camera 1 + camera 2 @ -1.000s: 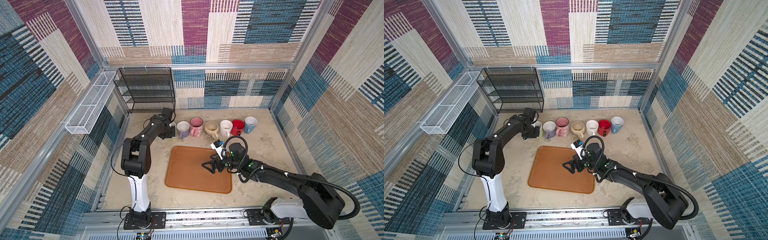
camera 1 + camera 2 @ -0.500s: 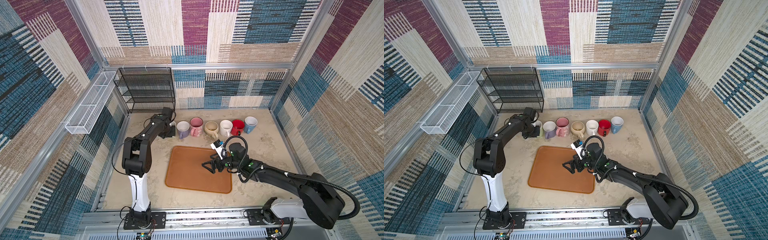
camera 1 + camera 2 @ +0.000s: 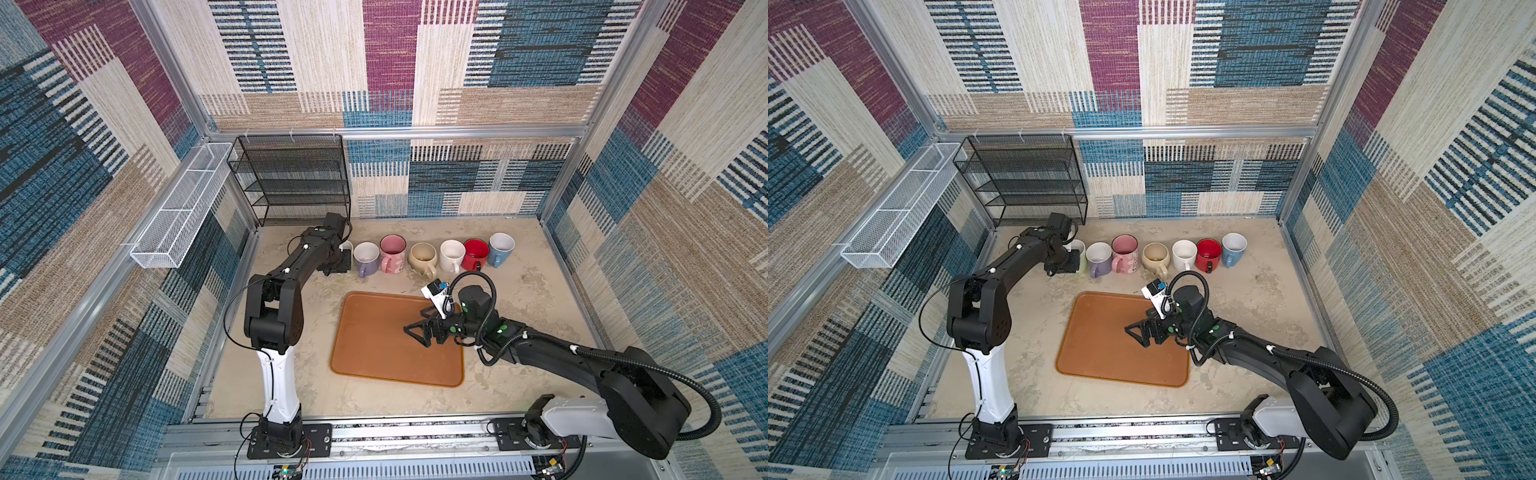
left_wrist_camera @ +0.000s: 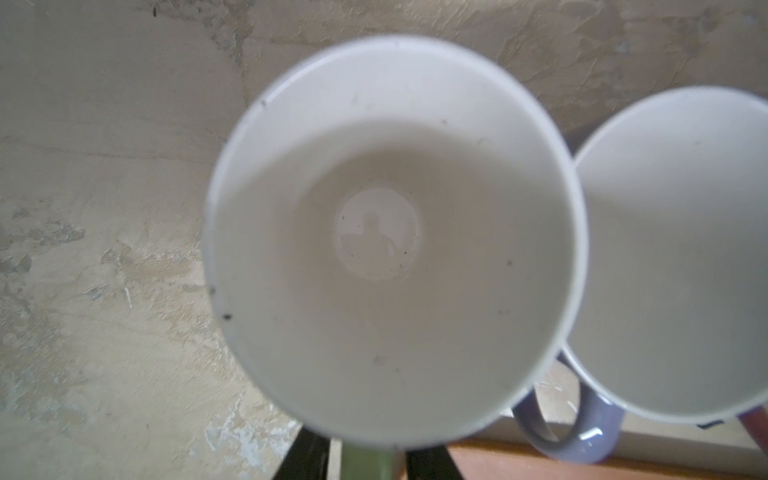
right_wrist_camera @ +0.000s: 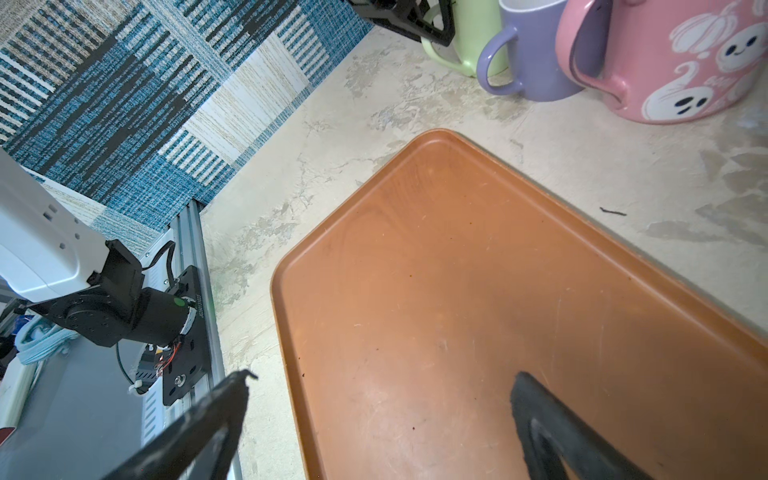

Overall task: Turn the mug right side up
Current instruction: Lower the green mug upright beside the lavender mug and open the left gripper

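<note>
Looking for the green mug (image 3: 1080, 254) in both top views, we find only a sliver behind the left gripper (image 3: 1065, 266), at the far left end of the mug row, just beside the lilac mug (image 4: 673, 249). The left wrist view cuts off its handle and the fingers (image 4: 305, 457). It stands upright on the desk (image 3: 519, 291), mouth up, handle pointing near. Thin gaps flank the handle, so the fingers are released. The left arm stretches far, wrist bent down. The right gripper (image 3: 417, 330) hovers low over the tray (image 3: 365, 357), fingers spread, empty.
</note>
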Available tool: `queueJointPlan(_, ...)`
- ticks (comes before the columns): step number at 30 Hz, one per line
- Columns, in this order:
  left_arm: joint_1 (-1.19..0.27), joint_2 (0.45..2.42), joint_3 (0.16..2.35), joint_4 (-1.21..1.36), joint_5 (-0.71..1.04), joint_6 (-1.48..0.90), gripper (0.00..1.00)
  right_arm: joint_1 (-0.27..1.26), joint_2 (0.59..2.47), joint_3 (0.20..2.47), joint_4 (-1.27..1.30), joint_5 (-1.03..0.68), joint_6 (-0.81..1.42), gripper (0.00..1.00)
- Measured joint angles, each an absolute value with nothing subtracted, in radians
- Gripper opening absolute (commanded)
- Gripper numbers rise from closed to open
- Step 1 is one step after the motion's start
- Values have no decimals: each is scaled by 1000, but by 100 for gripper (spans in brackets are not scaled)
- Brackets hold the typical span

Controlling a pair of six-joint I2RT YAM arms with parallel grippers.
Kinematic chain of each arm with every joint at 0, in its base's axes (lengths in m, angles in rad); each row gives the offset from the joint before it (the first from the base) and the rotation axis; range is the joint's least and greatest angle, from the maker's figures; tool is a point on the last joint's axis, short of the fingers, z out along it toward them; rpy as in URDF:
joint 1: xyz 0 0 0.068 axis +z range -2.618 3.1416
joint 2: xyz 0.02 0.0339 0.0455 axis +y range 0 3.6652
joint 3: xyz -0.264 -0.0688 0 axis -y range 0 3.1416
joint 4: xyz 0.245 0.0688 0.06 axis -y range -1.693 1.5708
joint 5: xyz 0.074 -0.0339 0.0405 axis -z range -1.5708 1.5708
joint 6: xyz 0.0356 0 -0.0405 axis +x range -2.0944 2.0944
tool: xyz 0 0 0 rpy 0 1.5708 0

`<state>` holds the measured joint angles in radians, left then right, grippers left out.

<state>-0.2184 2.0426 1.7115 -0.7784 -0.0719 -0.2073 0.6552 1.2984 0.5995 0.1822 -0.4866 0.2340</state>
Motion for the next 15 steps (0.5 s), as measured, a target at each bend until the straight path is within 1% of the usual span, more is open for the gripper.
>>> queueJointPlan(3, -218, 2002, 1699, -778, -72, -207, 42, 655, 1284, 599, 182, -486, 231, 100)
queueJointPlan(4, -218, 1983, 1691, -777, -72, -207, 46, 655, 1278, 599, 183, -483, 230, 100)
queueJointPlan(6, -218, 1948, 1681, -777, -70, -207, 64, 653, 1267, 599, 183, -469, 226, 100)
queueJointPlan(8, -218, 1912, 1671, -776, -64, -207, 76, 651, 1253, 596, 182, -461, 223, 100)
queueJointPlan(10, -218, 1866, 1655, -773, -47, -207, 92, 648, 1234, 594, 181, -448, 223, 100)
queueJointPlan(11, -218, 1840, 1643, -773, -47, -207, 96, 648, 1224, 593, 181, -434, 220, 100)
queueJointPlan(12, -218, 1812, 1629, -774, -46, -208, 99, 648, 1212, 591, 181, -434, 219, 100)
queueJointPlan(15, -218, 1720, 1571, -772, -38, -208, 99, 646, 1175, 582, 178, -382, 215, 99)
